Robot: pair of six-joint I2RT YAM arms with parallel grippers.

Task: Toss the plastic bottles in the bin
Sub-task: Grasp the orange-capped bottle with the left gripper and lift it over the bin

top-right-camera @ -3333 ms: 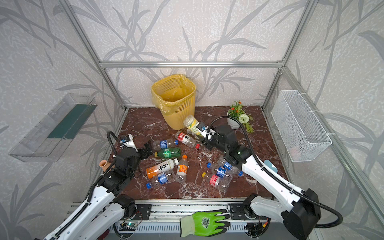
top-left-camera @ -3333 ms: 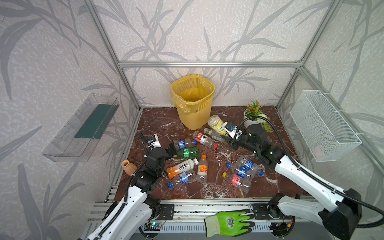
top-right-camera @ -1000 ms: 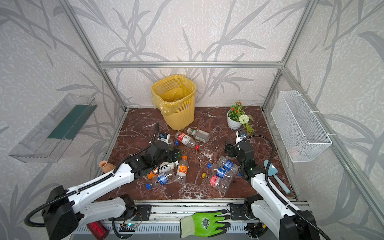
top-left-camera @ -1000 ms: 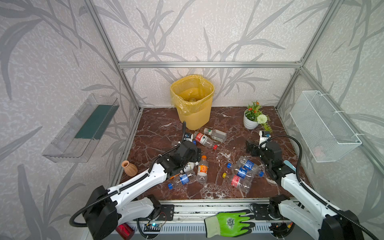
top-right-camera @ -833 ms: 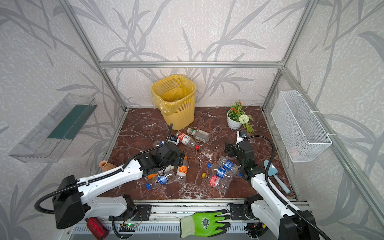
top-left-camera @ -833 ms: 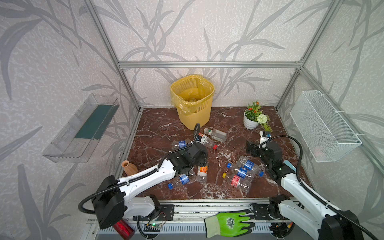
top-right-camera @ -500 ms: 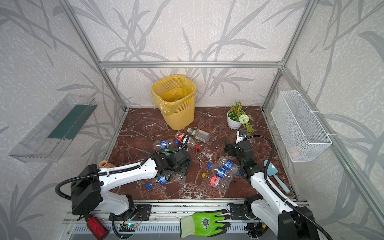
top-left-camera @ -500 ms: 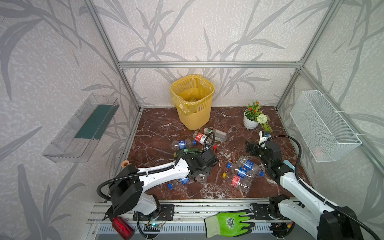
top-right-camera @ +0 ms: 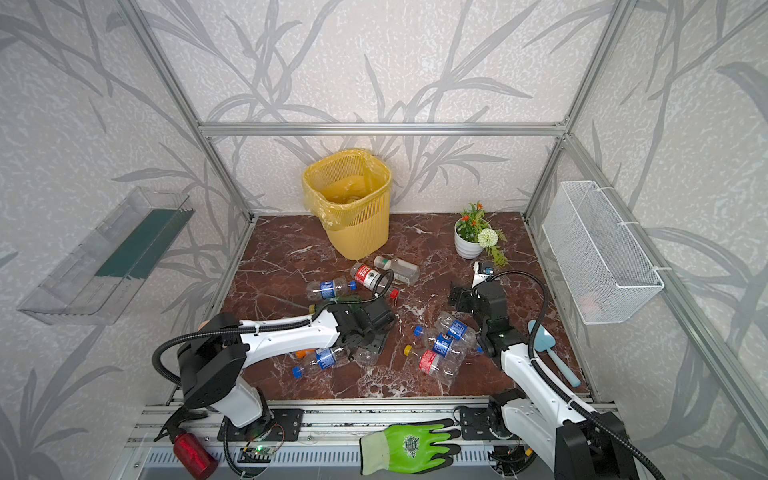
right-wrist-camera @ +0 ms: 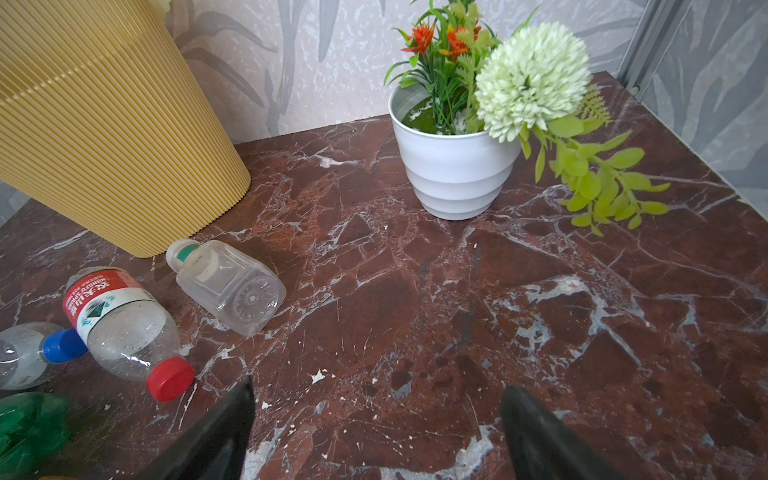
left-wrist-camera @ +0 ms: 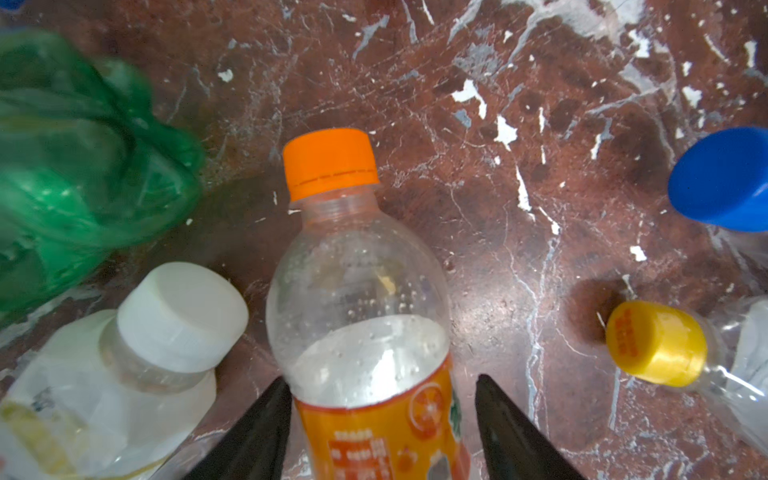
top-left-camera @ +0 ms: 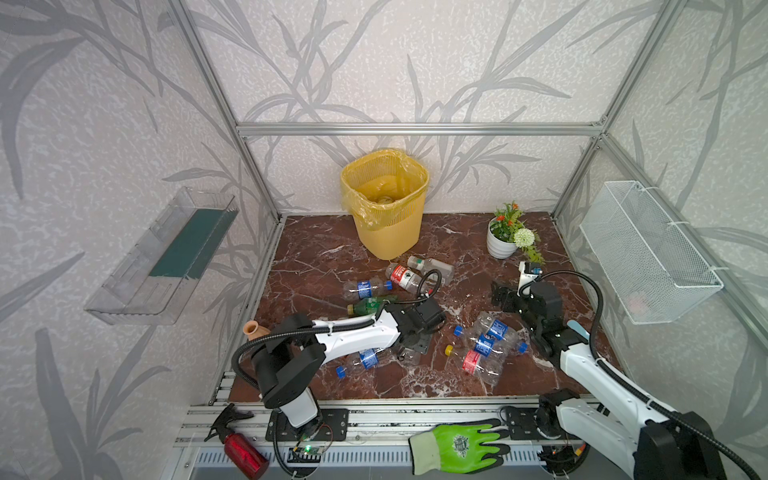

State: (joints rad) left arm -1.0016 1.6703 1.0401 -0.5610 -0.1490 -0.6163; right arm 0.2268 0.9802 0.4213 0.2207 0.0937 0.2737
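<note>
The yellow bin stands at the back. Plastic bottles lie scattered on the marble floor. In front of the bin are a red-label one, a squat clear one, a blue-label one and a green one. My left gripper reaches down mid-floor, its jaws open around an orange-capped, orange-label bottle that lies on the floor. My right gripper is open over bare floor, behind a cluster of crushed bottles.
A white flower pot stands at the back right and a terracotta vase by the left edge. A wire basket and a clear shelf hang on the side walls. A blue scoop lies right; a green glove lies on the front rail.
Over the last second my left arm swung right across the bottles and its jaws widened around the orange-capped bottle. My right arm is almost still now, having drawn back from the bin since the earliest frames.
</note>
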